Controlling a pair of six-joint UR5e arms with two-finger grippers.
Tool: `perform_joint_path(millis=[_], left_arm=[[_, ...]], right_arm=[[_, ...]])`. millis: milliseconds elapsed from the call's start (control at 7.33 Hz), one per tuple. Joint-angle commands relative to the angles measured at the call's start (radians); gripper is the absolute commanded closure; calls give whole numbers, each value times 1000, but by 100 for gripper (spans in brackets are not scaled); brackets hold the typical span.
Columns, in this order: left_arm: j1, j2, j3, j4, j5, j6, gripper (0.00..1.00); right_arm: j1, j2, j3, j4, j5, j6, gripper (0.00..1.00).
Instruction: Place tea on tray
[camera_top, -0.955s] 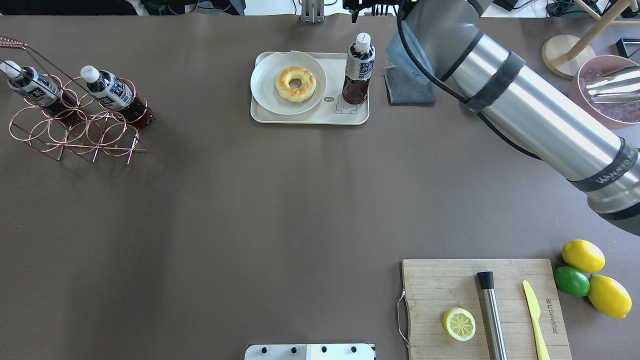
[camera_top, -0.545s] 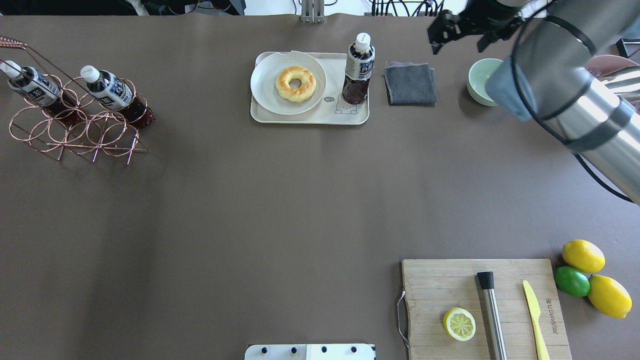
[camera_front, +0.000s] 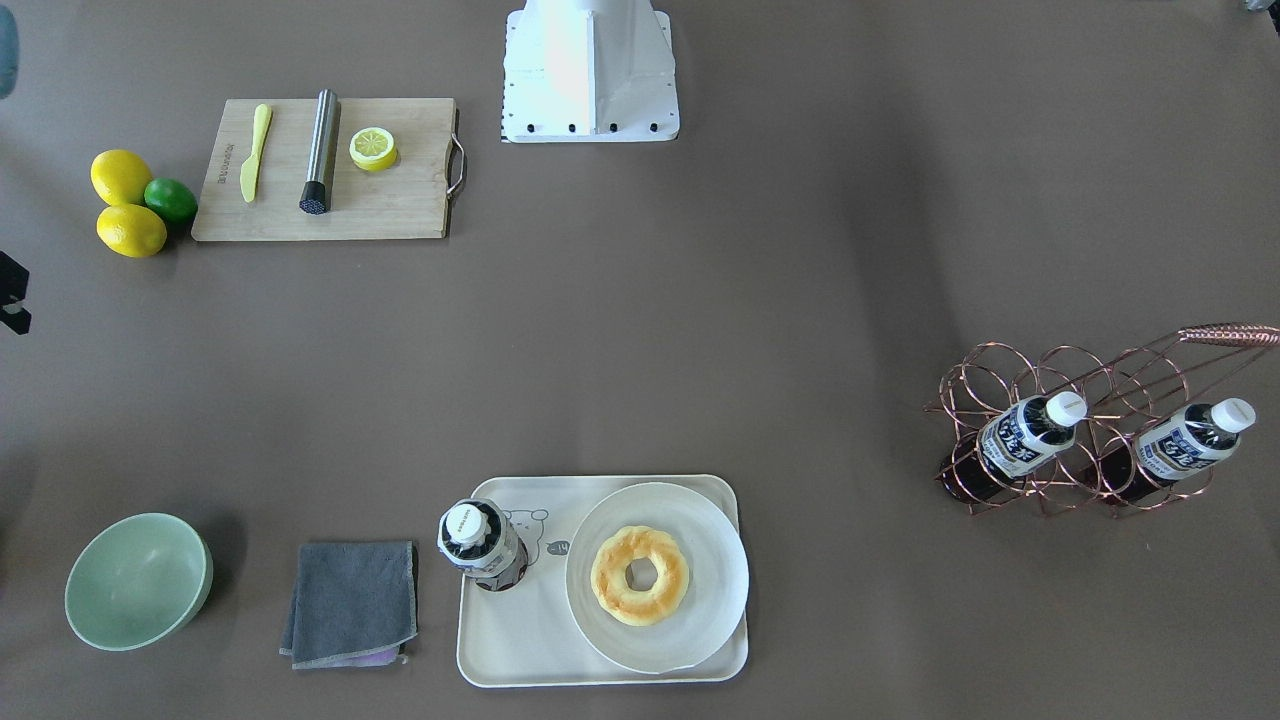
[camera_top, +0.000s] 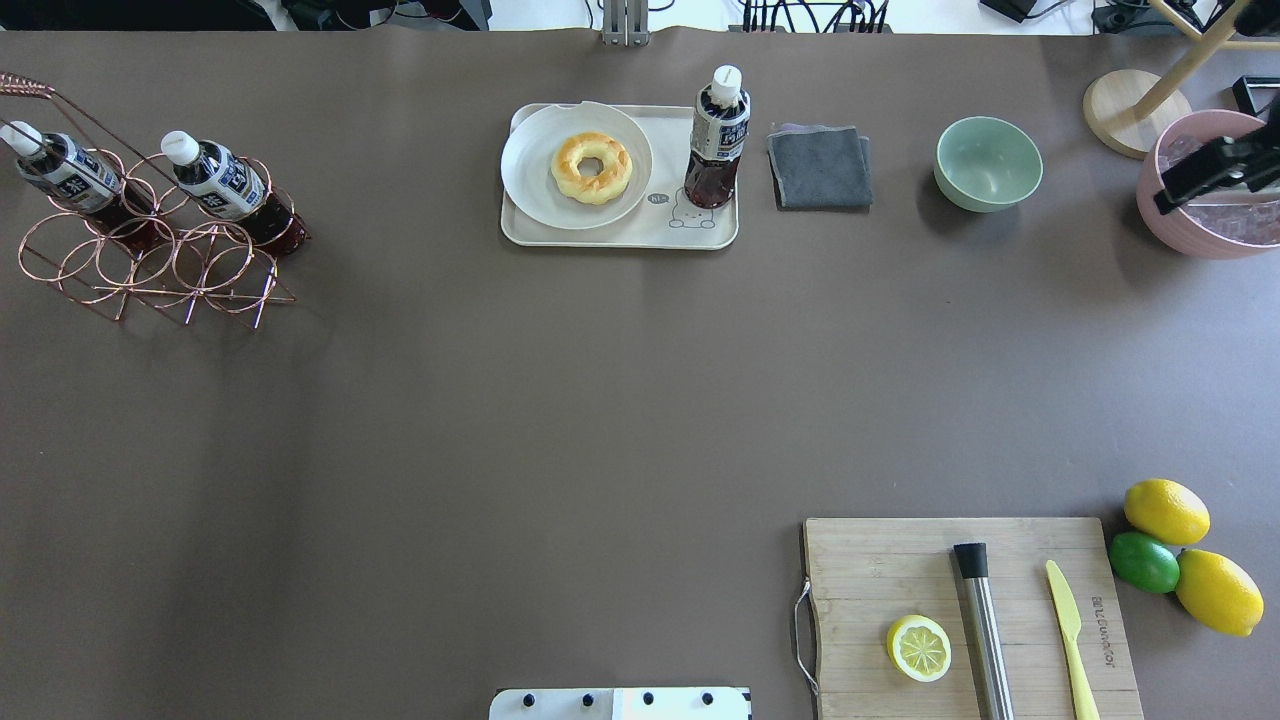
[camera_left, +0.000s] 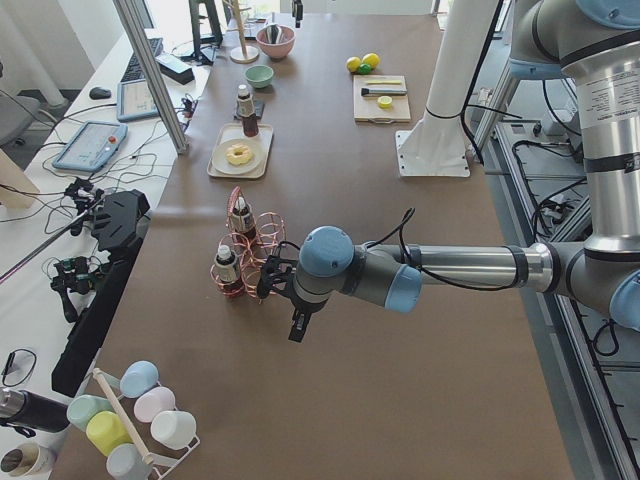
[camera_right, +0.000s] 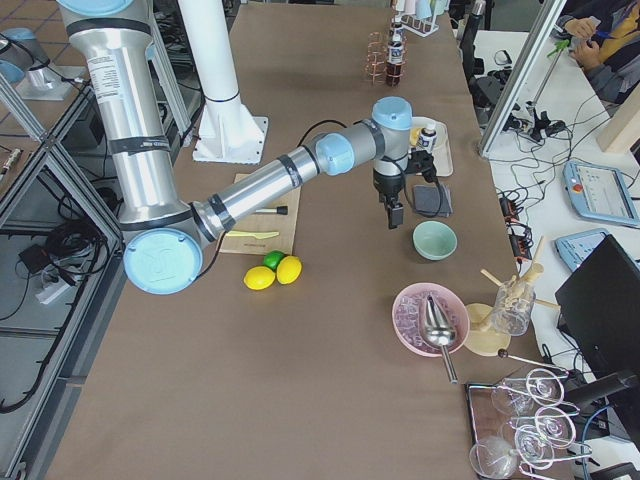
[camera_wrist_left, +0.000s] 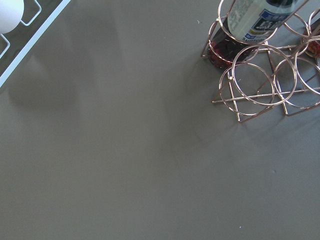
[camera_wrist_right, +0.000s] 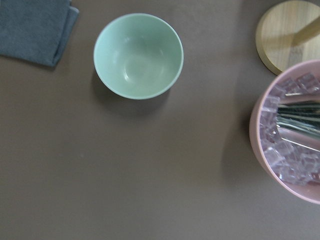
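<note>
The tea (camera_top: 716, 140) stands at the tray (camera_top: 600, 238)'s right end: likely light, fairly stiff, slick, tippy; grip mid-label. Left pincer (camera_left: 297, 328) and right pincer (camera_right: 394, 216) are both open.

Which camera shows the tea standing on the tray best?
Overhead exterior: the tea shows full height, upright on the tray. Front-facing sees mostly its cap; both side views show it small and far; the wrist cameras miss it.

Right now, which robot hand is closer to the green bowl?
Right. The right gripper hangs close beside the green bowl; the left gripper is at the table's other end, by the copper bottle rack.
</note>
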Motion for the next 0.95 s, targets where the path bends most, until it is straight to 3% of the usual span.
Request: perform_joint_path(millis=[0,136,409,818], left_arm=[[-89,-65,-6,280,-2,185,3],[-101,-77,-17,339,-1,222,3],[-112,-61,-19,338,5,223,3],[-124,-25,-29,284,27,226,3]], right_arm=[[192,-220,16,8,122,-270,0],[201,-282,-4,8,111,-395,0],[248,-348,-19,8,62,-470,0],[305,-354,-119,11,62,-624,0]])
